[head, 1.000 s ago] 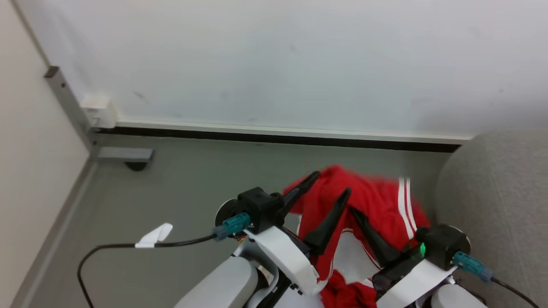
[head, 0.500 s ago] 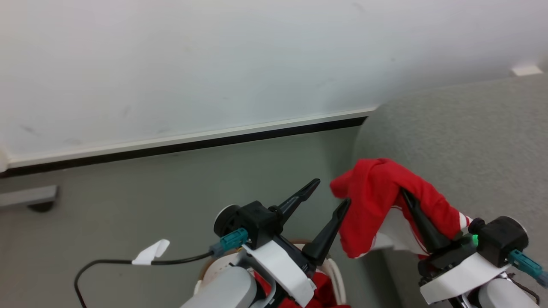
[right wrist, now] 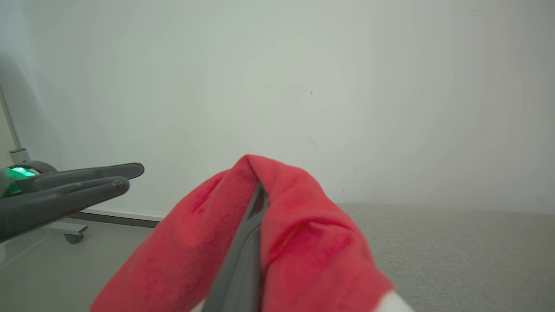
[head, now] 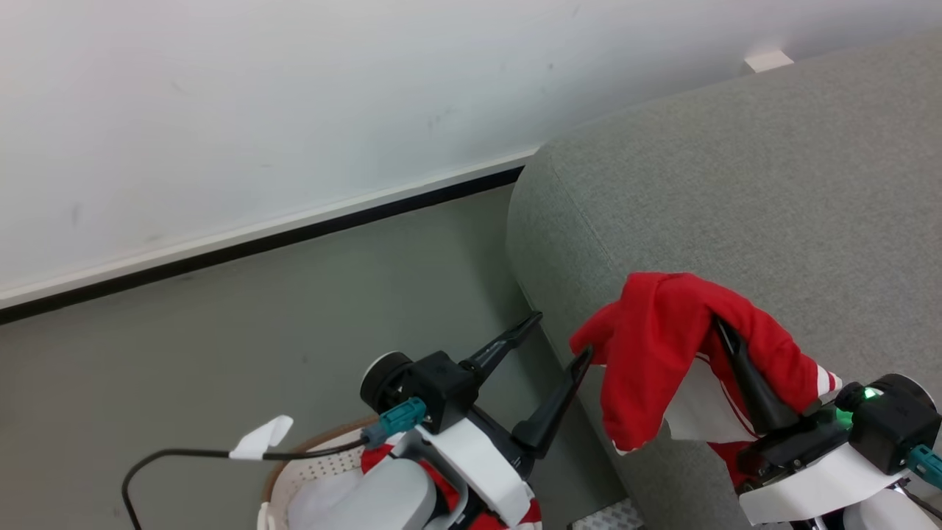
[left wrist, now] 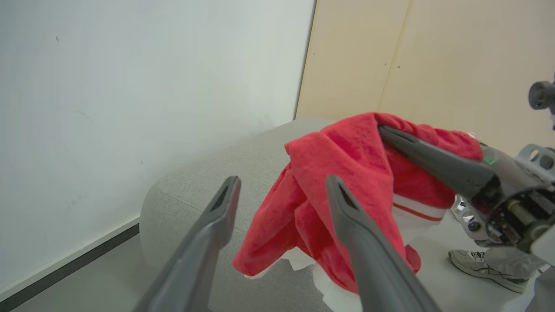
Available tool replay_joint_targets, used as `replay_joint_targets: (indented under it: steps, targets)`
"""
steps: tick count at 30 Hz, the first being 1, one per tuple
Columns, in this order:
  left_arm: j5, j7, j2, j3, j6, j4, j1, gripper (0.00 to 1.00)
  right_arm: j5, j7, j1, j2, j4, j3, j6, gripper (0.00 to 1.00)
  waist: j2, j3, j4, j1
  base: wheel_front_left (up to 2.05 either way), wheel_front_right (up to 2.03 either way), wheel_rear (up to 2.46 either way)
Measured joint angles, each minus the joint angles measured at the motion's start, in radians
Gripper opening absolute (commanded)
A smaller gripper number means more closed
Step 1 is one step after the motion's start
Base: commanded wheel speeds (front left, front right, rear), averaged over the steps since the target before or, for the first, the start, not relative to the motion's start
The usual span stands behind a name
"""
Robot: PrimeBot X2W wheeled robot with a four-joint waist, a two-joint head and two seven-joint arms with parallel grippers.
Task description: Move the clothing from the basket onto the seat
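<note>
A red garment [head: 655, 346] with white stripes and a white panel hangs draped over my right gripper [head: 720, 324], which is shut on it. It hangs above the rounded left end of the grey seat [head: 736, 184]. In the right wrist view the cloth [right wrist: 303, 234] wraps the closed fingers [right wrist: 247, 260]. My left gripper [head: 561, 336] is open and holds nothing, just left of the garment [left wrist: 338, 164]. Beneath my left arm stands the basket [head: 309, 445], with more red clothing [head: 372, 455] inside, mostly hidden.
A white wall with a dark skirting strip [head: 294, 239] runs behind the grey floor [head: 221, 331]. A black cable with a white tag [head: 257, 438] trails from my left wrist. A person's shoe [left wrist: 485, 264] stands by the seat. A stand's foot [right wrist: 65, 229] sits by the wall.
The head view has swung right toward the seat. My right gripper has carried the red garment from in front of both grippers to the right, over the seat's end. The left gripper stays open.
</note>
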State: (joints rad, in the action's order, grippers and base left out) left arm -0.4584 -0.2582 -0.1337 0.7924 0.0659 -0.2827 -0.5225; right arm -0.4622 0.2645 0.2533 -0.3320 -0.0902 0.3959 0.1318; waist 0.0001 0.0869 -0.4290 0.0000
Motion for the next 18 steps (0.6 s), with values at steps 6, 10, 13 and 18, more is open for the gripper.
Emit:
replay_joint_targets:
  steps: [6, 10, 13, 18]
  targets:
    - [0.012, -0.003, 0.0, 0.0, 0.008, -0.017, -0.012, 1.0, 0.014, 0.0, 0.01, -0.008, 0.012, -0.008, 0.0, 0.0, 0.0, 0.028, -0.003, 0.0, 0.0, 0.0, 0.0]
    - [0.028, -0.005, -0.003, 0.003, 0.012, -0.017, -0.028, 1.0, 0.024, 0.0, 0.077, -0.04, 0.012, 0.002, 0.0, 0.0, -0.0001, 0.053, 0.003, 0.0, 0.0, 0.0, 0.0]
    - [0.057, -0.005, -0.011, 0.018, 0.014, -0.008, -0.047, 1.0, 0.03, 0.0, 0.148, -0.088, -0.002, 0.004, 0.0, 0.0, 0.0, 0.082, 0.011, 0.0, 0.0, 0.0, 0.0]
    - [0.091, 0.012, -0.027, 0.045, 0.022, 0.022, -0.104, 1.0, 0.035, 0.0, 0.285, -0.186, -0.035, -0.028, 0.0, 0.0, 0.0, 0.157, 0.033, 0.0, 0.0, 0.0, 0.0]
